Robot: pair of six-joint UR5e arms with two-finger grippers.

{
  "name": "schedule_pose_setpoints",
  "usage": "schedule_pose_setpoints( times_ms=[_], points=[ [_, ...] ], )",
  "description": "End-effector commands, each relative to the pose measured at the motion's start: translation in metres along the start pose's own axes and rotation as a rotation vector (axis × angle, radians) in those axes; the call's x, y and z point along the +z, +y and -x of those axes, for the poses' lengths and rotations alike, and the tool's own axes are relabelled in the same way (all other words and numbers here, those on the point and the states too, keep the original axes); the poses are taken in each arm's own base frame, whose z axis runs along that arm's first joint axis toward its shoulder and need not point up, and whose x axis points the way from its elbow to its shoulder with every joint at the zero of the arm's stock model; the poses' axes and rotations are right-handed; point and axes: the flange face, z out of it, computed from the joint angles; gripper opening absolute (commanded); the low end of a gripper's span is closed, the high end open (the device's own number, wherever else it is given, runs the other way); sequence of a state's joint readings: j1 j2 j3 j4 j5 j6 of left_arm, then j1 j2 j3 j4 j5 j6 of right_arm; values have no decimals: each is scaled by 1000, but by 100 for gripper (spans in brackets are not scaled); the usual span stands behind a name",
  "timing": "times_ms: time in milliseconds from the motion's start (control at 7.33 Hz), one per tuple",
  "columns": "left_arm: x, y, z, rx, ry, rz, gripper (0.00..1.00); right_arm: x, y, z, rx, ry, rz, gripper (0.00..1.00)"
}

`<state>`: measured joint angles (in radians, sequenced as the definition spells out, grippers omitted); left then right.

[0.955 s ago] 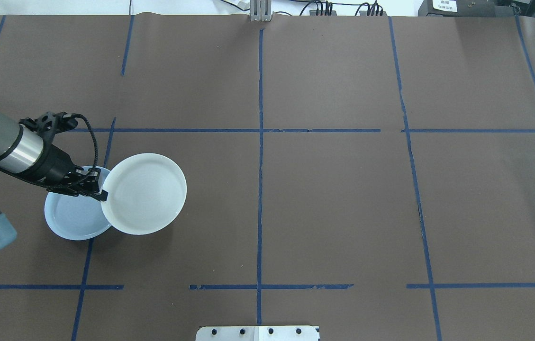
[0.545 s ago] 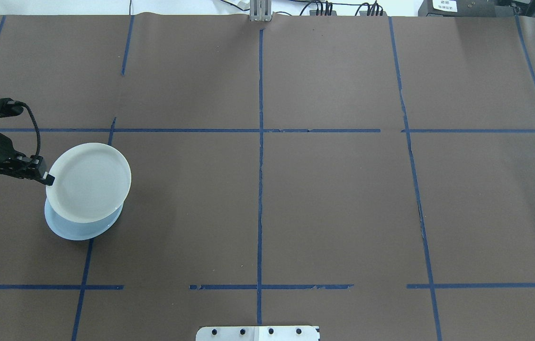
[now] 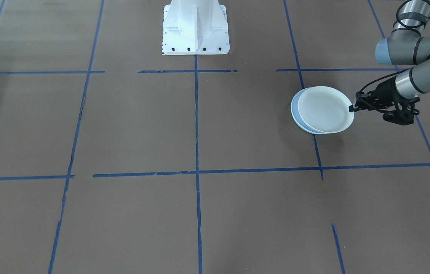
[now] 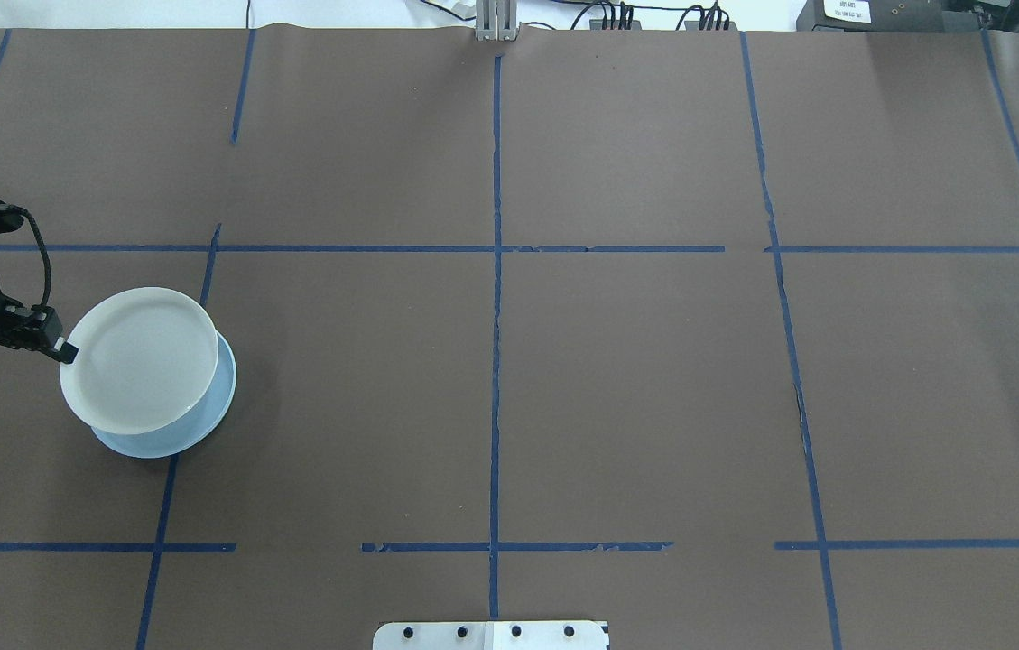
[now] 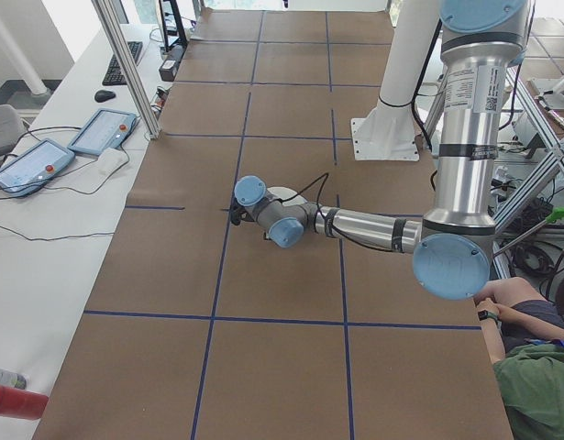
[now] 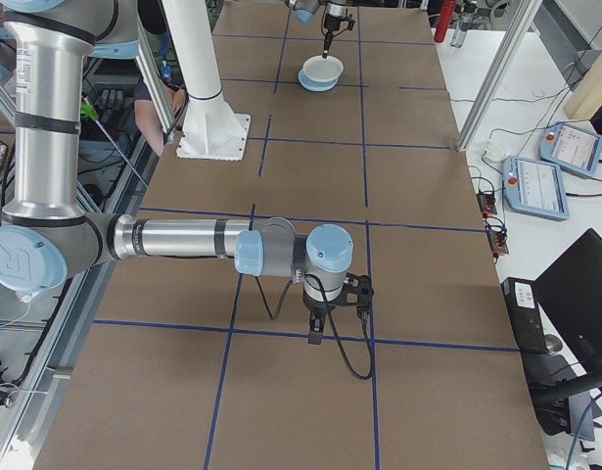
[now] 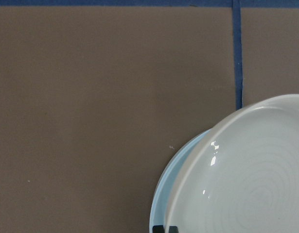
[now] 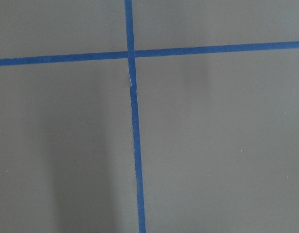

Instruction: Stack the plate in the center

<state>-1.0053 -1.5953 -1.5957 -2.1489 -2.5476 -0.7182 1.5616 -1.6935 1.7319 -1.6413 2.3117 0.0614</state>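
A white plate with concentric rings (image 4: 139,359) (image 3: 325,109) (image 7: 251,179) hangs over a pale blue plate (image 4: 202,431) (image 3: 294,108) (image 7: 160,208) on the table's left side. It covers most of the blue plate, offset a little to the left and far side. Whether the two touch I cannot tell. My left gripper (image 4: 65,350) (image 3: 352,108) is shut on the ringed plate's left rim. My right gripper (image 6: 315,338) shows only in the exterior right view, high over bare table, and I cannot tell if it is open or shut.
Brown paper with a grid of blue tape lines (image 4: 495,361) covers the table. The robot's white base (image 3: 195,28) stands at the near middle edge. A person (image 5: 538,385) sits beside the table end, and tablets (image 5: 103,133) lie on a side table.
My left arm has pulled back left with the ringed plate, from right of the blue plate to over it. In the last half second the plate shifted slightly left and nearer.
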Motion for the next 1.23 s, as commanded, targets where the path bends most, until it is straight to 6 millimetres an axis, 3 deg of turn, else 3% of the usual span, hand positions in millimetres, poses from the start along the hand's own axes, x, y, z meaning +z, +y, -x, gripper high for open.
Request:
schedule_pose_setpoints(
  times_ms=[0,136,273,409,818,955,1091],
  points=[
    [4,0,2,-11,1,10,0,0,0,0,0,0,0,100],
    [4,0,2,-11,1,11,0,0,0,0,0,0,0,100],
    [4,0,2,-13,1,11,37,0,0,0,0,0,0,100],
    [3,0,0,-14,2,9,99,0,0,0,0,0,0,100],
    [-1,3,1,-22,8,8,100,0,0,0,0,0,0,100],
    [-3,8,12,-31,-5,2,100,0,0,0,0,0,0,100],
    [-29,-3,34,23,-69,-90,100,0,0,0,0,0,0,100]
  ],
)
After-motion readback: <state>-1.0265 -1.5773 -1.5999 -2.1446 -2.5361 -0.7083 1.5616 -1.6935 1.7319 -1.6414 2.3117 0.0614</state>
